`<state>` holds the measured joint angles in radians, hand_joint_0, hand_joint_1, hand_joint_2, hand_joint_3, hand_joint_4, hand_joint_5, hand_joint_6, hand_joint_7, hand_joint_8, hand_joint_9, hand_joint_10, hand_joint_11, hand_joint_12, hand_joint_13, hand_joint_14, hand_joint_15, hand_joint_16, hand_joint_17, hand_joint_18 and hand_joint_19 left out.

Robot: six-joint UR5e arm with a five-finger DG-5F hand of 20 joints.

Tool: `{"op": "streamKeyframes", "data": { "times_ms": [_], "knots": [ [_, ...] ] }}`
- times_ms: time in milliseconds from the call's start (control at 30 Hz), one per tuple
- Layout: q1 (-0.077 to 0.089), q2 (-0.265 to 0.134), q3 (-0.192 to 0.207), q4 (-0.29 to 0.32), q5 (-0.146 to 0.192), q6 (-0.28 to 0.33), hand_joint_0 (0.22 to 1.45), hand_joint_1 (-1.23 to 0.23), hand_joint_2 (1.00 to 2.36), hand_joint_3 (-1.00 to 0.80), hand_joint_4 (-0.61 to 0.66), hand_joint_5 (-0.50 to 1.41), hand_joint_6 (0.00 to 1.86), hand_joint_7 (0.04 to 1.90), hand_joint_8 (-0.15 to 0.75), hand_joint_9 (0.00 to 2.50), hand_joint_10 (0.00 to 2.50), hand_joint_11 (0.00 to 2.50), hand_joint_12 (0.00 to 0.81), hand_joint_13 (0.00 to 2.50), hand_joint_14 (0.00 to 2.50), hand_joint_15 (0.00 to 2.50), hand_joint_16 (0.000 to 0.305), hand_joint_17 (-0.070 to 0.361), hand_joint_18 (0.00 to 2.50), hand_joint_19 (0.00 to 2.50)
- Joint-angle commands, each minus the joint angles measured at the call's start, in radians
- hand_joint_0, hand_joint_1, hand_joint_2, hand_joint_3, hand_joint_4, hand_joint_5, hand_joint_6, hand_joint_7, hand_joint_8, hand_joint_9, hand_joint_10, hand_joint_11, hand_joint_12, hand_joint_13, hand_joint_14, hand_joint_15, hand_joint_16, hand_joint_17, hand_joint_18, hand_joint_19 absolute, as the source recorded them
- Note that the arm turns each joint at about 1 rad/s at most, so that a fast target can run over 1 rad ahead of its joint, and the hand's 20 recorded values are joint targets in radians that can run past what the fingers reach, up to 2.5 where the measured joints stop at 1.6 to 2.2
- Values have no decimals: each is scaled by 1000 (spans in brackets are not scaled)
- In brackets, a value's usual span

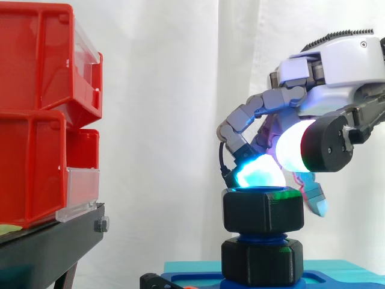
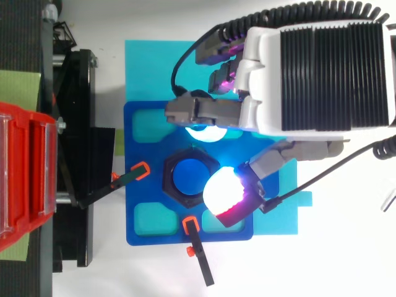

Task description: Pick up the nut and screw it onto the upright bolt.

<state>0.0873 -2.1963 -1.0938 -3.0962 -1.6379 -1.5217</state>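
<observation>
**Nut** (image 1: 261, 211): black plastic, matt, faintly grained. **Bolt** (image 2: 187, 176) inside it: blue plastic, smooth.

**Base plate** (image 2: 139, 216): blue plastic with a slight sheen, lying on a matt cyan sheet (image 2: 148, 62).

**Hand** (image 1: 340, 72): glossy white shell and matt grey finger segments. Its smooth translucent pads (image 2: 219, 189) sit at 1 and 4 o'clock of the nut in the top view.

**Bins** (image 1: 36, 72), at 9 o'clock in the side view: glossy red plastic with clear plastic fronts (image 1: 81, 189).

**Curtain** (image 1: 168, 90): white cloth, matt.

hand (image 1: 337, 78) close above nut (image 1: 263, 211) | nut on blue bolt (image 1: 261, 238) over black hex base (image 1: 261, 263) | red bins (image 1: 42, 114) left
</observation>
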Motion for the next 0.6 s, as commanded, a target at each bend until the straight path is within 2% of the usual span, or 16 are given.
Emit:
{"op": "streamKeyframes", "data": {
  "times_ms": [0, 333, 367, 567],
  "knots": [
    [-1, 0, 8, -1, -6, 0, 534, -343, 1000, -500, 233, -20, 502, 1412, 319, 1504, 6, 176, 154, 1142, 0, 1, 9, 21, 832, 87],
    [11, 0, 9, 48, -2, 0, 522, -333, 1000, -500, 273, -61, 504, 973, 279, 1308, 0, 28, 158, 1051, 0, 0, 13, 30, 778, 100],
    [11, 0, 9, 50, -2, 0, 520, -332, 1000, -500, 259, -69, 503, 892, 267, 1257, 0, 0, 159, 1018, 0, 0, 14, 32, 758, 99],
    [26, 0, 9, 73, 4, -2, 511, -316, 1000, -500, 215, -93, 502, 693, 239, 1129, 0, 0, 161, 935, 0, 0, 19, 42, 658, 72]
  ]
}}
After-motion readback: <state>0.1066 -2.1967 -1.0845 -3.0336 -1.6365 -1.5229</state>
